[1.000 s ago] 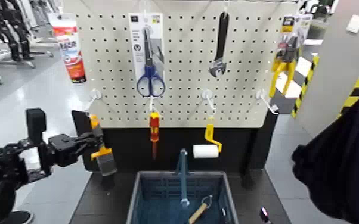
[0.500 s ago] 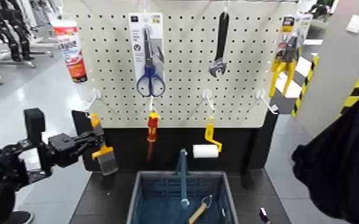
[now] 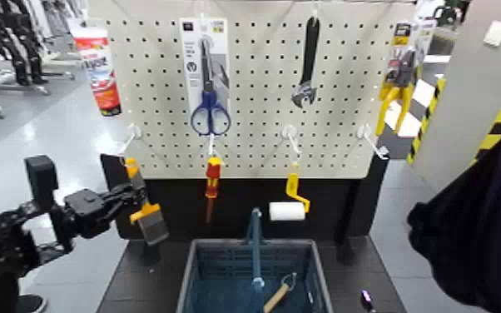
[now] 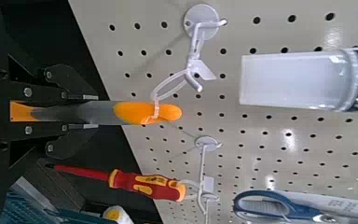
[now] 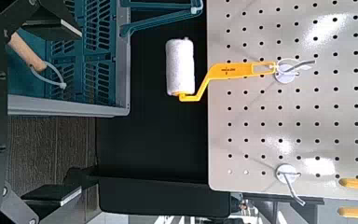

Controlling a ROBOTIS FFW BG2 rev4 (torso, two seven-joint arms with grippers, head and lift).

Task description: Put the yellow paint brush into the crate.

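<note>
The yellow paint brush (image 3: pixel 141 208) hangs tilted at the lower left of the pegboard, orange tip up and grey bristles down. My left gripper (image 3: pixel 123 200) is shut on its grey handle. In the left wrist view the black fingers (image 4: pixel 70 82) clamp the handle (image 4: pixel 93 113), and a white loop at the orange tip reaches a white hook (image 4: pixel 194 65). The blue-grey crate (image 3: pixel 194 275) with its tall centre handle stands below on the dark table, to the right of the brush. My right arm (image 3: pixel 470 225) stays at the far right; its gripper (image 5: pixel 75 98) stands open above the crate (image 5: pixel 84 56).
On the pegboard hang a red-and-yellow screwdriver (image 3: pixel 214 179), a yellow mini roller (image 3: pixel 289 206), blue scissors (image 3: pixel 210 108), a wrench (image 3: pixel 307 62), yellow pliers (image 3: pixel 397 83) and a tube (image 3: pixel 96 62). A wooden-handled tool (image 3: pixel 277 295) lies in the crate.
My left arm has risen slightly, and the brush in its grip has hardly shifted, its bristles swinging a little to the right. The right arm has not moved.
</note>
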